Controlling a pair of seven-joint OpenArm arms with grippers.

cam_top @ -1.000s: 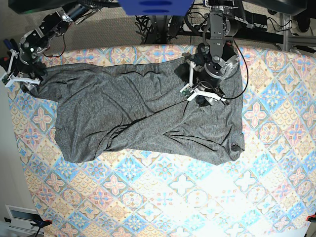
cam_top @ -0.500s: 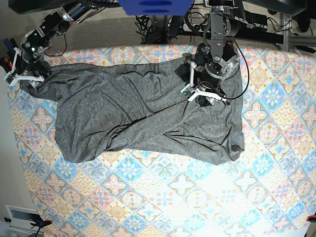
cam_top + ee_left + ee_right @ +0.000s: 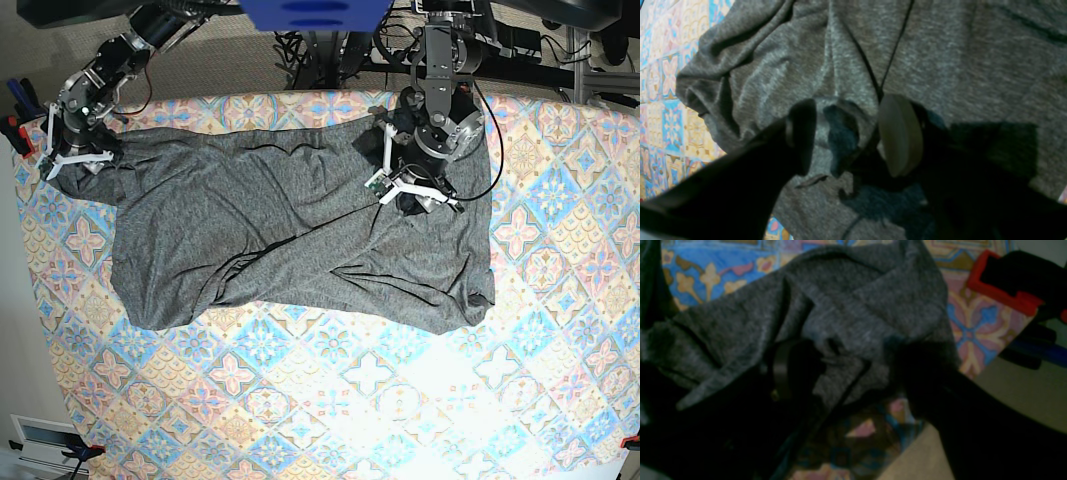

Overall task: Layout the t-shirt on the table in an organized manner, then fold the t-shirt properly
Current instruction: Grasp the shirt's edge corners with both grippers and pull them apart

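A dark heather-grey t-shirt (image 3: 300, 240) is seen spread crosswise over the rear half of the bench (image 3: 330, 400), which is draped in a pastel cloth of blue, pink, cream and orange medallions. The garment is rumpled, with diagonal folds crossing its middle and its near edge bunched into a rounded lump at the base view's lower left. The left hand (image 3: 415, 192) is held above the shirt at the end on the base view's right; in the left wrist view its fingers (image 3: 900, 133) are parted with a ridge of grey knit (image 3: 840, 140) seen below them, and the cloth is not pinched. The right hand (image 3: 75, 160) is held over the far corner on the base view's left, where, in the right wrist view, the fabric (image 3: 846, 313) is shown rumpled below its open dark fingers (image 3: 783, 370) and lying on the patterned cloth (image 3: 973, 330) at the bench's edge. No brand, label or legible writing is visible on the shirt.
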